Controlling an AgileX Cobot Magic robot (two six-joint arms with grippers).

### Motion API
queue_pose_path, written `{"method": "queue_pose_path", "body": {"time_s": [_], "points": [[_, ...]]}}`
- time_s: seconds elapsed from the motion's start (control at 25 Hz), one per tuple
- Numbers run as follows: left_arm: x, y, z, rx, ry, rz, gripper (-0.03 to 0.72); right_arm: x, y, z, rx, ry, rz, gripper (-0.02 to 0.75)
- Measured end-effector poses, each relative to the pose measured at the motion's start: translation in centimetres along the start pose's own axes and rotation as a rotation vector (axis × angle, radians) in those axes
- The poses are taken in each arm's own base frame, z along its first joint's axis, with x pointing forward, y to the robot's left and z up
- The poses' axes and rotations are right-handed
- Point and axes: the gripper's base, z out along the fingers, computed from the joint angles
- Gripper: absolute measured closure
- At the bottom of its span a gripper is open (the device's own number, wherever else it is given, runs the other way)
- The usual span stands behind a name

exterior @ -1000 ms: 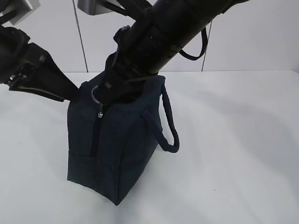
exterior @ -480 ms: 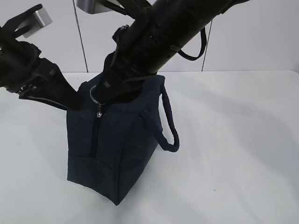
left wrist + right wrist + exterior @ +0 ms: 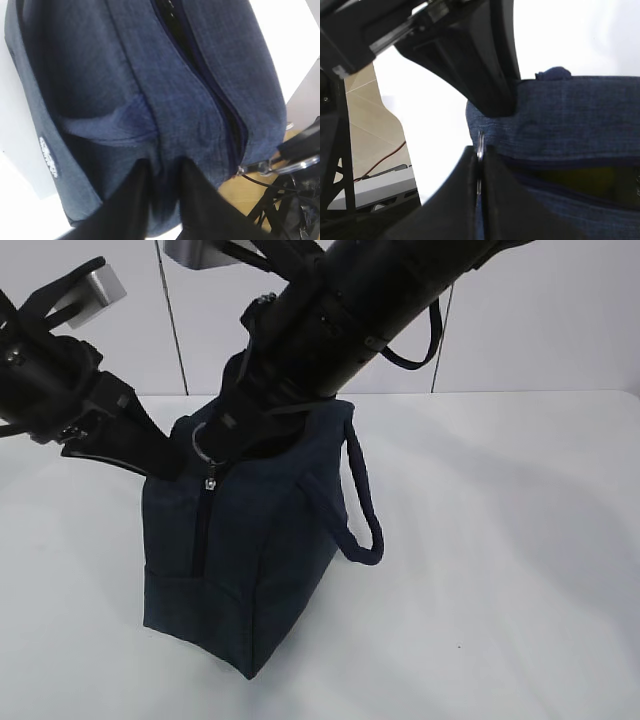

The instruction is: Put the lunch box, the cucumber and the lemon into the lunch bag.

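Robot lab bench, plain white table (image 3: 520, 540), white panelled wall (image 3: 540, 330) behind

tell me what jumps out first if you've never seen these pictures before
The dark navy lunch bag stands upright in the middle of the white table, with both black arms meeting at its top. The right gripper is shut on the silver ring pull at the zipper's end, while the left gripper pinches the bag's fabric. A yellow glimpse shows through the zipper gap in the right wrist view.

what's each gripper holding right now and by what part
Right gripper pinches the lunch bag's silver ring pull; left gripper clamps the bag's fabric end.
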Motion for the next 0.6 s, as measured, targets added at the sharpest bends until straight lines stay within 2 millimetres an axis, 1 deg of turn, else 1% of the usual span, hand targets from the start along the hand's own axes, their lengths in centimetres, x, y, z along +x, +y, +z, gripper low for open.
{"method": "queue_pose_path", "body": {"time_s": [0.04,0.08,0.12,0.44,0.6], "points": [[0.00,0.00,0.00,0.000,0.000,0.000,0.636,0.00,0.00,0.00,0.000,0.000,0.000,0.730],[0.00,0.00,0.00,0.000,0.000,0.000,0.667,-0.01,-0.01,0.00,0.001,-0.001,0.000,0.730],[0.00,0.00,0.00,0.000,0.000,0.002,0.680,-0.01,-0.01,0.00,0.001,-0.001,0.000,0.730],[-0.02,-0.02,0.00,0.003,-0.002,0.000,0.691,-0.11,-0.10,0.00,0.011,-0.012,0.007,0.730],[-0.03,-0.03,0.00,0.004,-0.003,0.003,0.691,-0.49,-0.09,-0.31,0.018,-0.023,0.004,0.730]]}}
